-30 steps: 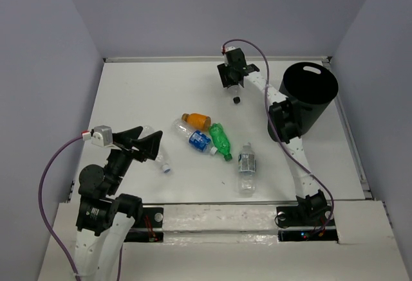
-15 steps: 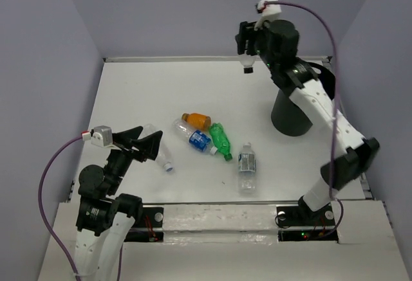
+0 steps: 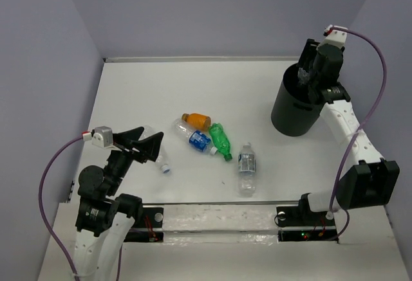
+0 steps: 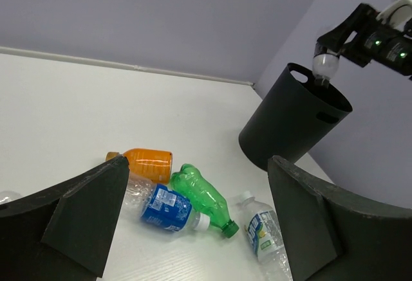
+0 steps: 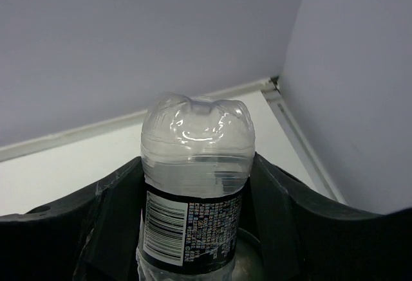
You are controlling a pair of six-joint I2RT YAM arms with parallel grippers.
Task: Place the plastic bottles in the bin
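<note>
My right gripper (image 3: pixel 307 70) is shut on a clear bottle with a black label (image 5: pixel 195 184) and holds it cap-down over the open top of the black bin (image 3: pixel 293 110); the left wrist view shows this bottle (image 4: pixel 325 65) just above the bin's rim (image 4: pixel 322 91). On the table lie an orange bottle (image 3: pixel 196 120), a blue-labelled clear bottle (image 3: pixel 194 137), a green bottle (image 3: pixel 220 141) and a clear white-capped bottle (image 3: pixel 246 164). My left gripper (image 3: pixel 145 141) is open and empty above another clear bottle (image 3: pixel 159 157).
The bin stands at the table's far right, near the right wall. The orange, blue-labelled and green bottles lie bunched together mid-table. Grey walls close in the left, back and right sides.
My right arm has swung the clear bottle from the far middle of the table up and rightward to above the bin. The left arm and the lying bottles have not moved.
</note>
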